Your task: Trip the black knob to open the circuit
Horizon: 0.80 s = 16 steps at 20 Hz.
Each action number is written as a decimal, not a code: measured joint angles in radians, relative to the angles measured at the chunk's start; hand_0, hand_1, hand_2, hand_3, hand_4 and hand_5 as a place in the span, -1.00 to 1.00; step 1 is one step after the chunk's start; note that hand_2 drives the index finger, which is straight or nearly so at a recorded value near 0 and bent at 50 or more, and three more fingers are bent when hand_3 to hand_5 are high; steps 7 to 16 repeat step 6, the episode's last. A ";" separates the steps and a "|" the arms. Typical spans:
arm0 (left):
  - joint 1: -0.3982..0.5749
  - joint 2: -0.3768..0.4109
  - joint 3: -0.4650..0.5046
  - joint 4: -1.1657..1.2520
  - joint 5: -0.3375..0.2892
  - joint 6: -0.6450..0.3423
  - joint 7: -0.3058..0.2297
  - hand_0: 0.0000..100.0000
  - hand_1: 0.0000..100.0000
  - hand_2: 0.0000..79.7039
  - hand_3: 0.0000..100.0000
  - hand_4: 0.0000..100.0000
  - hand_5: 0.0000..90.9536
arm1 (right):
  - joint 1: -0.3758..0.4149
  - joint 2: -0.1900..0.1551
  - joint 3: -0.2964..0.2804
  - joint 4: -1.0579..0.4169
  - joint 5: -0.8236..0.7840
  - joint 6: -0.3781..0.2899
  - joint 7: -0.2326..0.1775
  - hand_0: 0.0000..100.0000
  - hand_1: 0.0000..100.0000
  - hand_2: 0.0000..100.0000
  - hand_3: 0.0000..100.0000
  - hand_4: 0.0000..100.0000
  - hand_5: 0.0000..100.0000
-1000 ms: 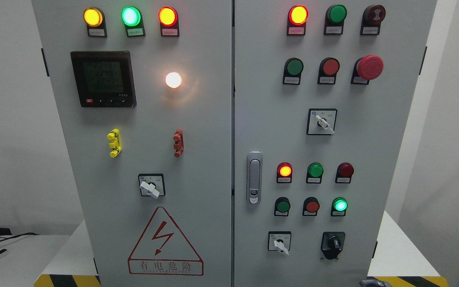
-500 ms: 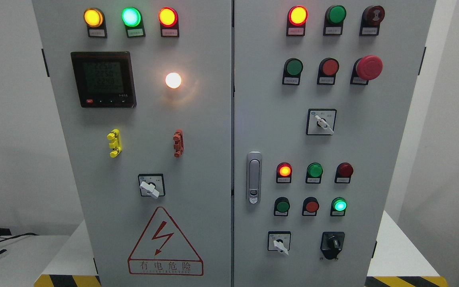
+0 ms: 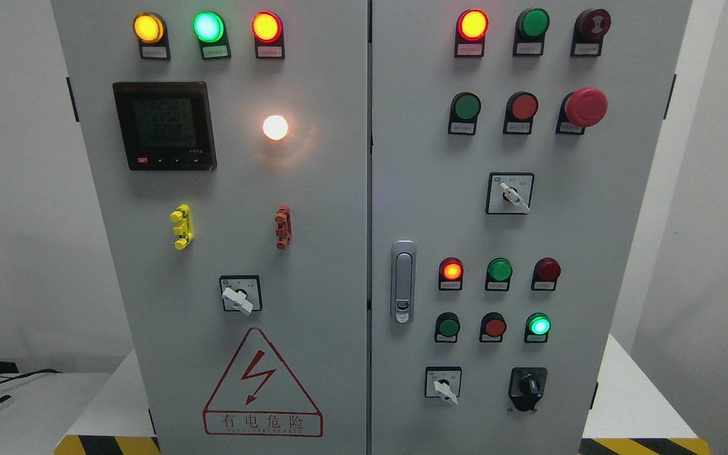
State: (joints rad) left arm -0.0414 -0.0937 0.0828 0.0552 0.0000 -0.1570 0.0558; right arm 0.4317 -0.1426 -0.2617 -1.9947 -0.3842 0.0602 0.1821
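Black knob (image 3: 528, 384): mounted at the lower right of the right door, on a black plate; its grip is seen roughly upright and nothing touches it.
Hands: neither is seen in the head view, so their state cannot be told.
Cabinet (image 3: 339, 189): grey, two doors, set on a white table (image 3: 629, 398) with yellow-and-black striping along the front edge.
White switch (image 3: 444, 387): placed just left of the black knob on the same row, its lever pointed down and right.
Lower lamps: a lit red lamp (image 3: 451, 270), an unlit green one and a dark red one are set in a row above the knob; beneath them a green button, a red button and a lit green lamp (image 3: 538, 325) are found.
Upper right door: a lit red lamp (image 3: 473, 24) is seen at the top, with a red mushroom button (image 3: 585, 106) lower down at the right and another white selector (image 3: 511, 194) under it.
Handle (image 3: 403, 281): silver, fixed upright at the left edge of the right door.
Left door: yellow, green and red lamps are lit along the top; a meter (image 3: 164, 125) with a dim display is set beside a glowing white lamp (image 3: 275, 127).
Clips: a yellow clip (image 3: 181, 226) and a red clip (image 3: 283, 226) are fixed mid-door, well apart.
Warning sign (image 3: 261, 387): a red triangle with a lightning bolt, placed under a white selector (image 3: 239, 295).
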 measured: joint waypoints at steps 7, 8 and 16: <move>0.000 0.000 0.000 0.000 0.000 0.000 0.000 -0.76 -0.22 -1.00 -1.00 -1.00 -1.00 | 0.004 -0.002 -0.006 -0.020 -0.006 0.000 -0.007 -1.00 -1.00 -0.68 -0.49 -0.55 -0.56; 0.000 0.000 0.000 0.000 0.000 0.000 0.000 -0.76 -0.22 -1.00 -1.00 -1.00 -1.00 | 0.004 -0.002 -0.006 -0.020 -0.006 0.000 -0.007 -1.00 -1.00 -0.68 -0.49 -0.55 -0.56; 0.000 0.000 0.000 0.000 0.000 0.000 0.000 -0.76 -0.22 -1.00 -1.00 -1.00 -1.00 | 0.004 -0.002 -0.006 -0.020 -0.006 0.000 -0.007 -1.00 -1.00 -0.68 -0.49 -0.55 -0.56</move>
